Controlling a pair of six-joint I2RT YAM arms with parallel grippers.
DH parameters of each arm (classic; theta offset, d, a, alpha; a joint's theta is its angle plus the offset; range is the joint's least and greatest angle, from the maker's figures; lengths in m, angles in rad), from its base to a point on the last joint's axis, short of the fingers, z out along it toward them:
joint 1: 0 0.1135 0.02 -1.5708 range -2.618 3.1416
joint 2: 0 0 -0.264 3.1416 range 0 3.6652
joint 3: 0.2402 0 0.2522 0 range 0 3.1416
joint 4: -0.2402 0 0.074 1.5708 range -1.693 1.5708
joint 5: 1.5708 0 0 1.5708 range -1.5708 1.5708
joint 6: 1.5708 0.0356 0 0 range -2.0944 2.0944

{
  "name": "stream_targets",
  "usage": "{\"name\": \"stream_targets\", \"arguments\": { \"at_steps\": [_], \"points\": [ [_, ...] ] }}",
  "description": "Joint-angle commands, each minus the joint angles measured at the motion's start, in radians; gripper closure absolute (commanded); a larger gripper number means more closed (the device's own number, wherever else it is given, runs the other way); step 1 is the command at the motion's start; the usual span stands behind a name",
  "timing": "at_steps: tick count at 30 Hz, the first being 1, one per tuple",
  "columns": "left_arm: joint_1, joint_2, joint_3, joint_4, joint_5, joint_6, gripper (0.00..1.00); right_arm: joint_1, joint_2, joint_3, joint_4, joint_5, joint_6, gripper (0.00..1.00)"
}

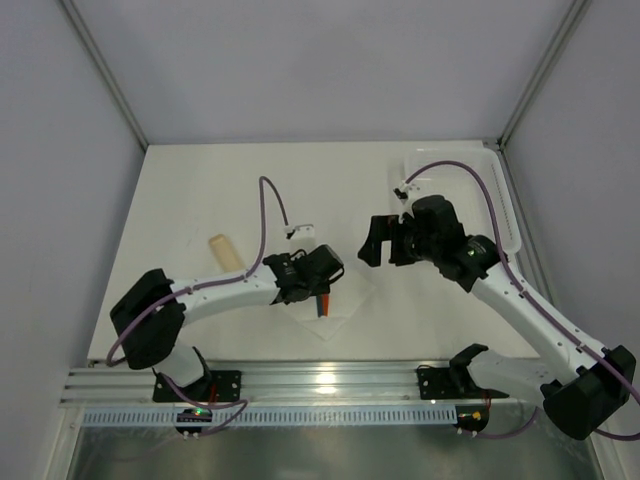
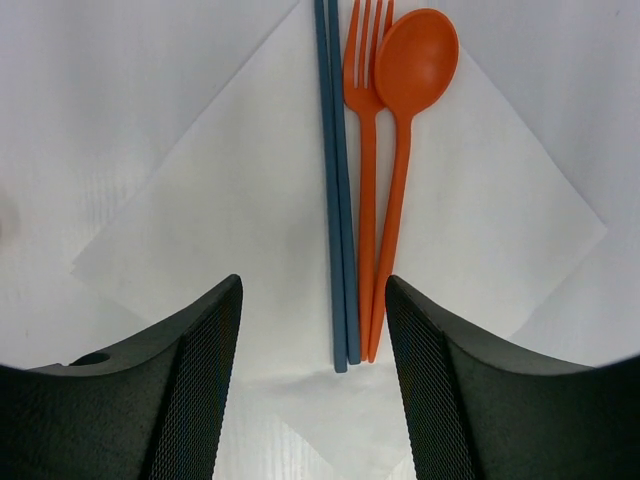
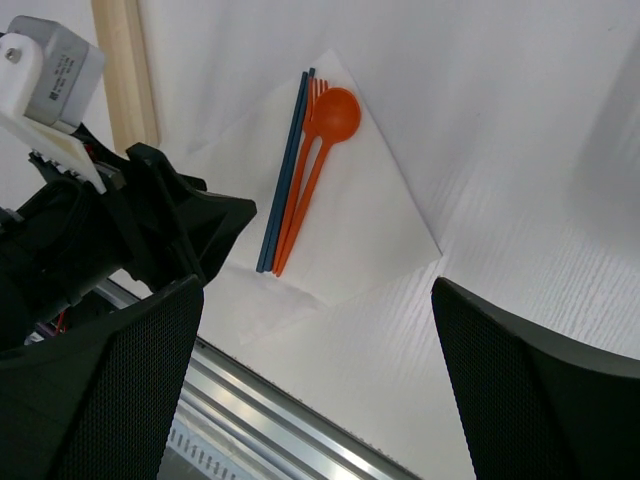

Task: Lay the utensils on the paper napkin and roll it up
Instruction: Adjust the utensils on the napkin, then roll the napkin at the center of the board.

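So, left claw (image 2: 312,300) hangs with jaws apart just over the handle ends of the utensils (image 2: 365,180), which lie side by side on the paper napkin (image 2: 200,220). Right claw (image 3: 315,300) gapes too, high above the off-white counter (image 3: 520,120), pale walls (image 1: 300,60) all around.

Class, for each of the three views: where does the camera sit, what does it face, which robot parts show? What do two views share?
Top external: high behind the robot, looking down at the table; left arm, right arm show.
Left wrist: straight down on the napkin and utensils; open left gripper frames them.
Right wrist: slanting toward that napkin; open right gripper, left gripper show.
Shared: both wrist views hold napkin and utensils.
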Motion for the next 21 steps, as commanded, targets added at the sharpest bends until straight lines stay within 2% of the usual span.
{"name": "stream_targets", "arguments": {
  "at_steps": [1, 6, 18, 21],
  "points": [
    [-0.004, -0.08, -0.042, -0.02, -0.085, -0.017, 0.39, 0.004, -0.009, 0.041, 0.025, 0.048, 0.017, 0.01],
    [0.0, -0.162, -0.085, -0.043, -0.129, -0.019, 0.4, 0.004, 0.03, 0.023, 0.028, 0.045, 0.035, 0.01],
    [0.061, -0.215, -0.16, 0.038, -0.03, 0.056, 0.42, 0.001, 0.152, -0.127, 0.145, 0.043, 0.151, 0.01],
    [0.071, -0.212, -0.165, 0.058, -0.016, 0.076, 0.47, -0.016, 0.162, -0.178, 0.191, 0.028, 0.185, 0.04]
  ]
}}
